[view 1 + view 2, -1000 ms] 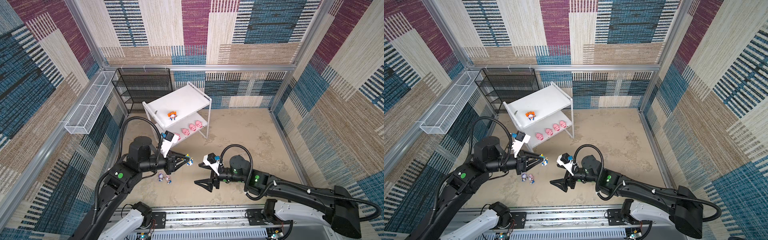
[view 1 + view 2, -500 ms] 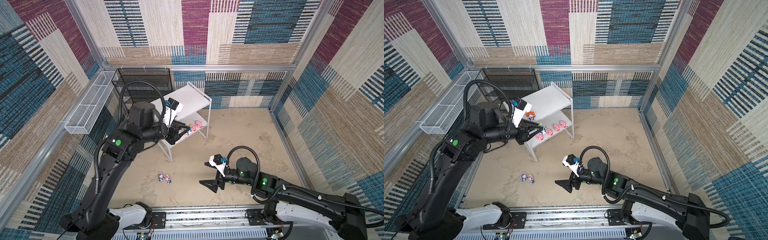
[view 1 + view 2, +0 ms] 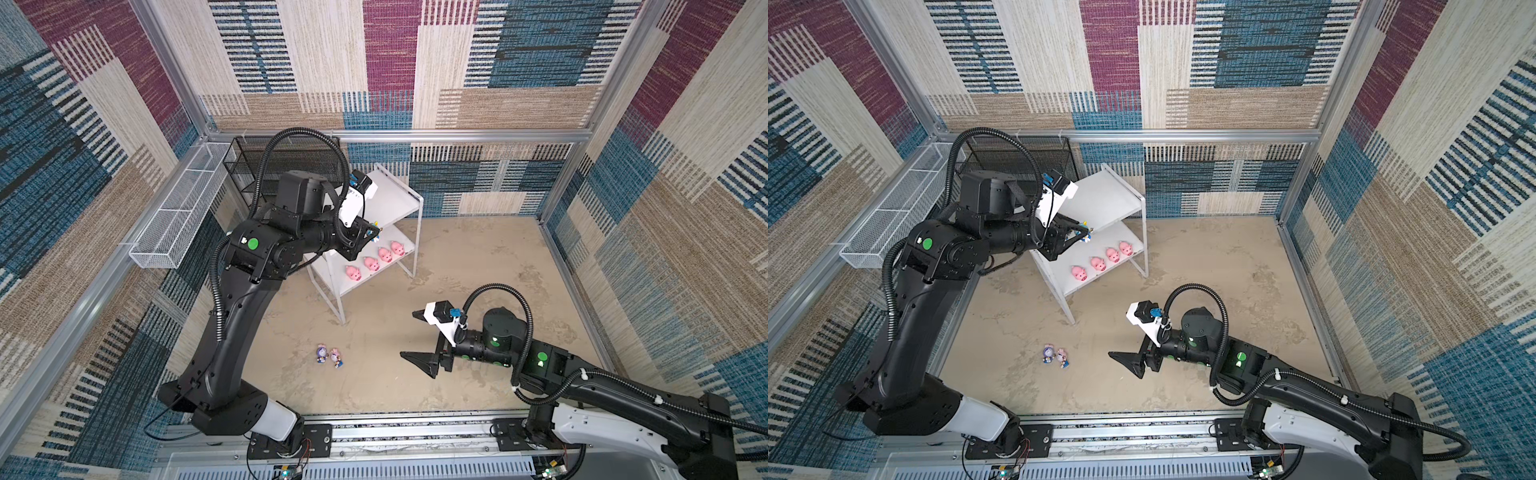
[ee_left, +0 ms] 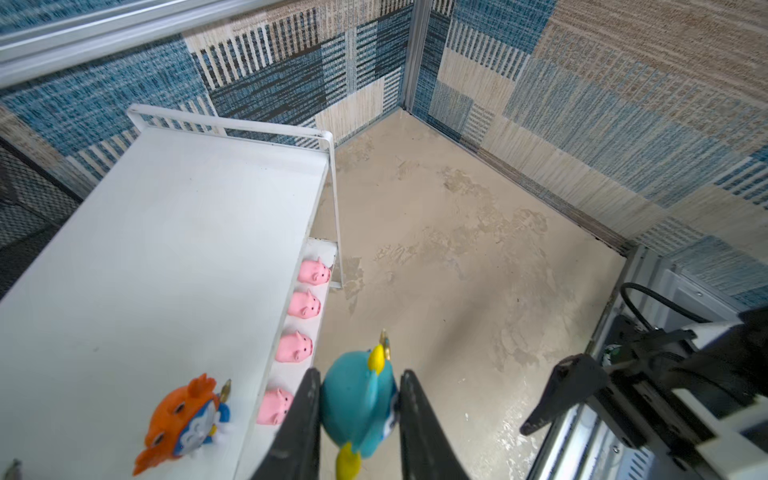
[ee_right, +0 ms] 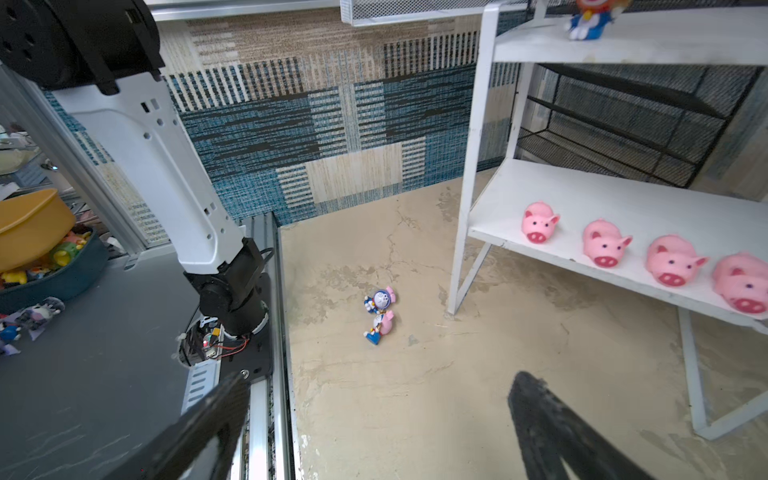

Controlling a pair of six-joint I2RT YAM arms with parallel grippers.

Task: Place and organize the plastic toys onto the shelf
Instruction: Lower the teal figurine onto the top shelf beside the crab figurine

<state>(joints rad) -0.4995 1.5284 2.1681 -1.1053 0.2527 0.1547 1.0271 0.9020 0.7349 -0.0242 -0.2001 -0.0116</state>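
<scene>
Left gripper clamps the blue-hooded figurine beside the shelf top board's edge; right gripper gapes wide. Only the left wrist view shows the figurine's long axis along the fingers, yellow crest outward.

Right wrist view crops orange-hood figurine and end pig; left arm hides that figurine in both top views.

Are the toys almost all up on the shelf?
Over halfway. Done: four pink pigs line the lower board of the shelf, and an orange-hooded figurine stands on the top board. In hand: the left gripper holds a blue-hooded figurine by the top board. Left: two figurines lie on the floor near the open right gripper.
</scene>
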